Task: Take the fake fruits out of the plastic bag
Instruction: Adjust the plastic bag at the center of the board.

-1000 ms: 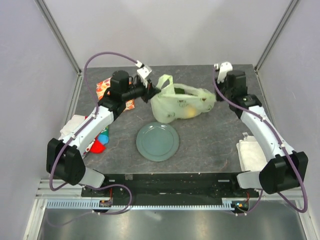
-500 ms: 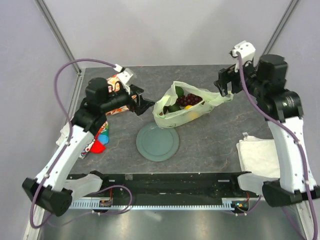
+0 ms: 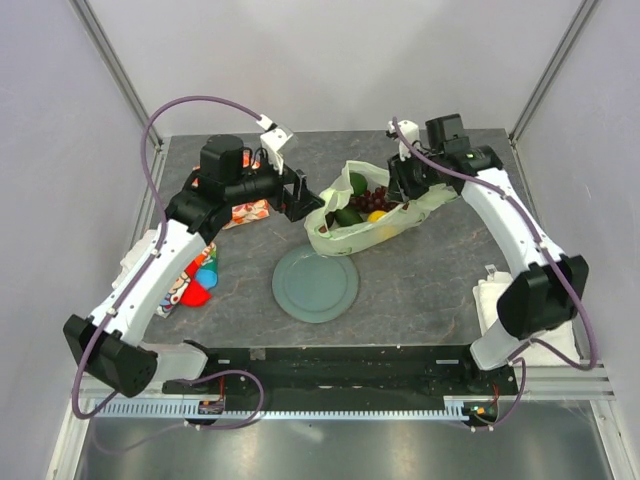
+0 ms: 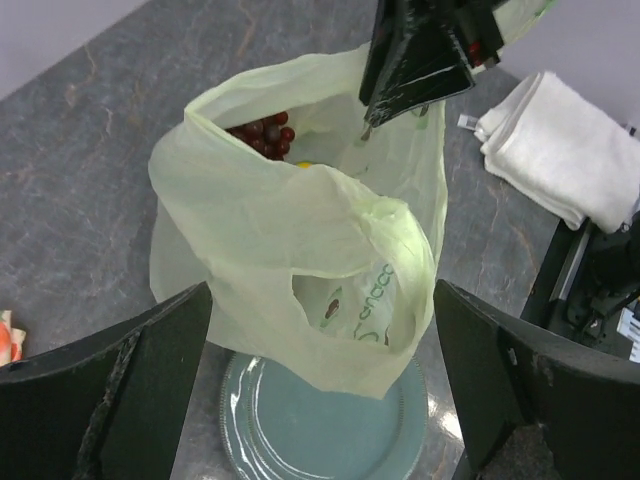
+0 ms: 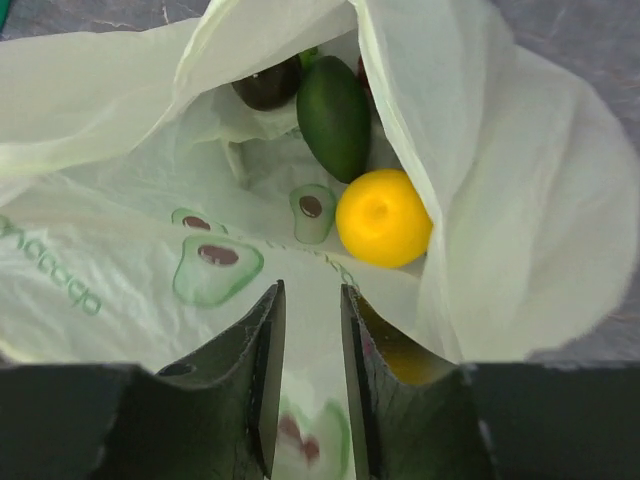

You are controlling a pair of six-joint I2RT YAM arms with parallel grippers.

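We find the left pincer (image 4: 320,300) released astride the plastic bag (image 4: 280,220). The right pincer (image 5: 312,290) grasp is indeterminate, and the bag lettering is illegible.

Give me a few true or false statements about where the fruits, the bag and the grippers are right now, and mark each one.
1. No fruit lies on the round grey-green plate. True.
2. The left gripper is clamped on the pale green plastic bag. False: its fingers stand wide apart.
3. The round orange plastic fruit is inside the bag. True.
4. The dark red grape bunch is already out of the bag. False: it sits inside the bag.
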